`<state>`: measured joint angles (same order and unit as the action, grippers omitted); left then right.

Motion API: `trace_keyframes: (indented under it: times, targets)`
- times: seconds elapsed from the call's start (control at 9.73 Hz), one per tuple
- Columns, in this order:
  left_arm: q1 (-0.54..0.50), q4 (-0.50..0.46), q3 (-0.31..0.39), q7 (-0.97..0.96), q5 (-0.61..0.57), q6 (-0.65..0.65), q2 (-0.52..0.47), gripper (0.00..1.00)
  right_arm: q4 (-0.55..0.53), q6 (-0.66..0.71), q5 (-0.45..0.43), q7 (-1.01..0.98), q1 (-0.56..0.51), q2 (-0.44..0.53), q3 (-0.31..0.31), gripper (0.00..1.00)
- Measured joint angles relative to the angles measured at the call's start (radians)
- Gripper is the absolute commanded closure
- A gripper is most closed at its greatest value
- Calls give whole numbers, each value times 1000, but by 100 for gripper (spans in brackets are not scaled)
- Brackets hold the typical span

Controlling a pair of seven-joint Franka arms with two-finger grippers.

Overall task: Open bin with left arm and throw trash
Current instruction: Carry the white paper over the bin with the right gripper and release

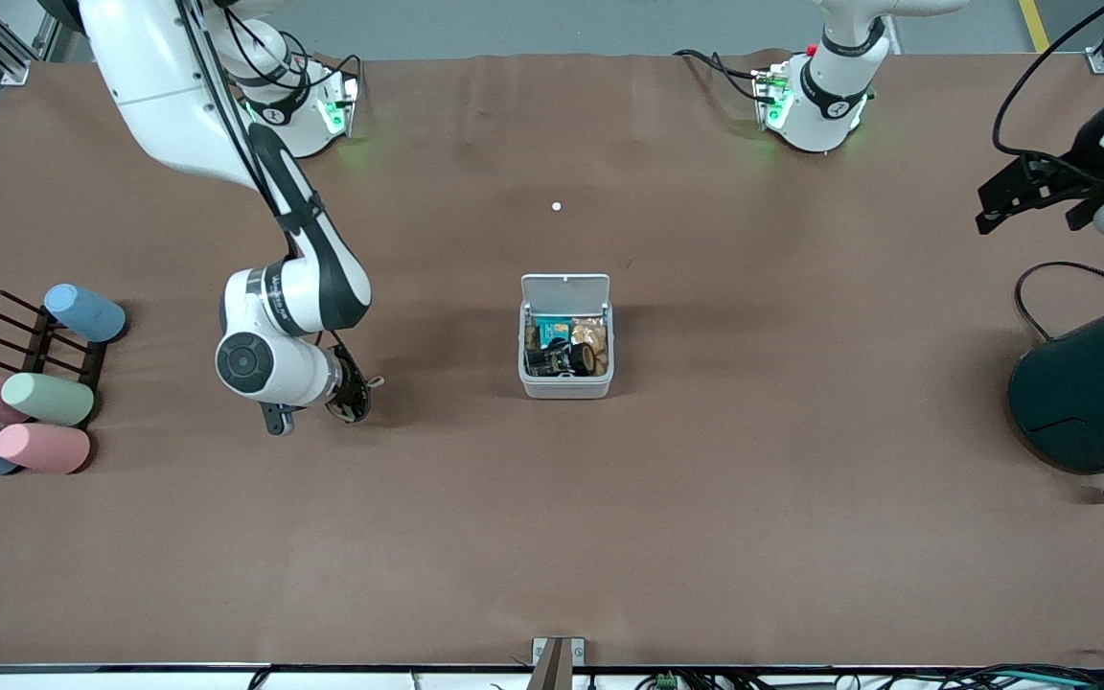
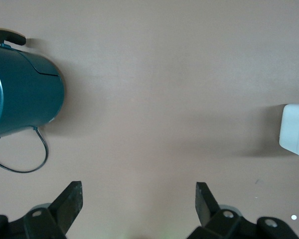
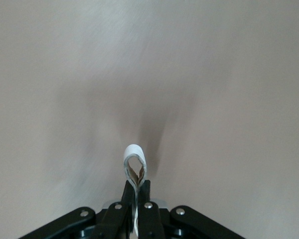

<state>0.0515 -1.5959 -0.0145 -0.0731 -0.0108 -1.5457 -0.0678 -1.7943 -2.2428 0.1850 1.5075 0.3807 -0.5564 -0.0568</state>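
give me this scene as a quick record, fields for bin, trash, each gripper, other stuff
bin: mid-table, lid open and tilted back
trash in bin: dark packet, black tape ring
right gripper: low over the table toward the right arm's end, shut on a pale loop
left gripper: open, empty, above the teal container, still drawing back
other: pastel cylinders by a dark rack; white dot farther from the camera than the bin

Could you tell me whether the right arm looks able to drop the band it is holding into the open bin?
Probably yes. The right gripper is shut on the pale band, the bin has its lid up, and bare table lies between them. The left gripper is still drawing back, open, near the teal container.
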Motion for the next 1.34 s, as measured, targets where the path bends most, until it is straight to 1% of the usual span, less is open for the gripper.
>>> trace_keyframes:
  times: [0.21, 0.41, 0.51, 0.62, 0.92, 1.34]
  targets:
    - [-5, 70, 0, 3, 0, 25, 54, 0, 86, -2, 0, 164, 95, 22, 2, 100]
    - [-28, 97, 0, 8, 0, 40, 79, 0, 196, -2, 0, 293, 175, 27, 4, 100]
    - [-44, 99, 0, 19, 0, 42, 80, 0, 233, -1, 0, 344, 209, 27, 4, 100]
    - [-50, 102, 0, 23, 0, 42, 81, 0, 253, -1, 0, 380, 242, 27, 5, 100]
    - [-50, 103, -3, 24, 0, 36, 83, 0, 257, -1, 0, 423, 324, 12, 6, 98]
    - [-51, 104, -4, 23, 2, 36, 83, 0, 288, -4, 1, 428, 360, -43, 6, 97]
